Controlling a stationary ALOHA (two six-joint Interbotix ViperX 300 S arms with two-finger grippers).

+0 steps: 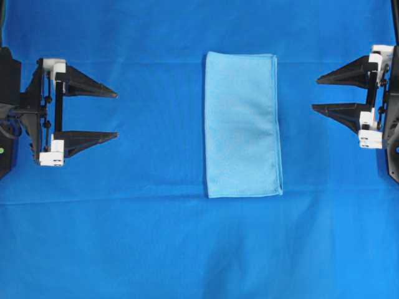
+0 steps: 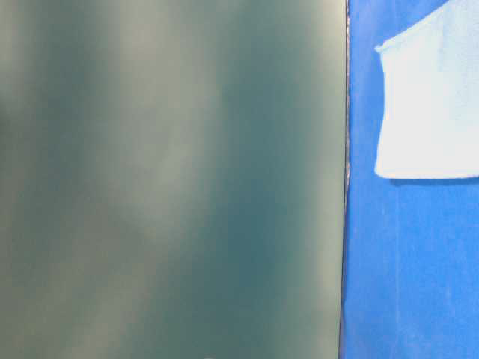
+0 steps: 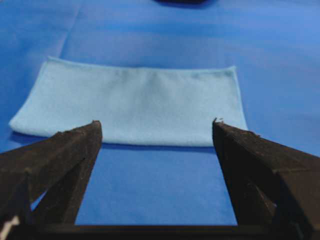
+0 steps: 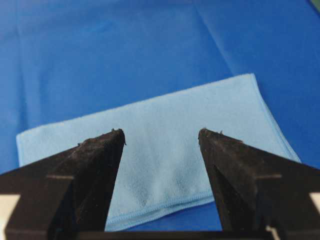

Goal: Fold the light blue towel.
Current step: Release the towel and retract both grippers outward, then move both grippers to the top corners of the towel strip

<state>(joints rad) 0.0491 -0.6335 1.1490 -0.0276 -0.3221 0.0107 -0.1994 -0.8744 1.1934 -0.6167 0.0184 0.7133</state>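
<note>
**Towel folded once, my jaws clear of it**

Overhead: the light blue towel (image 1: 242, 124) lies as a tall rectangle mid-table on the royal-blue cloth (image 1: 156, 249); my left gripper (image 1: 116, 114) at nine o'clock and right gripper (image 1: 315, 93) at three o'clock stand well apart from it, jaws spread, empty

Table-level: only a towel corner shows

Wrist views: doubled layers, edges aligned. I judge one fold done; perhaps another remains

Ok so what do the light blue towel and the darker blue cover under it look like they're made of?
Light blue towel: apparently microfibre, matte, with a fine nubby weave and a thin stitched hem.

Darker blue cover: seems a thin, smooth woven or nonwoven fabric with a slight sheen; straight fold creases show across it. Exact fibre unclear.
</note>
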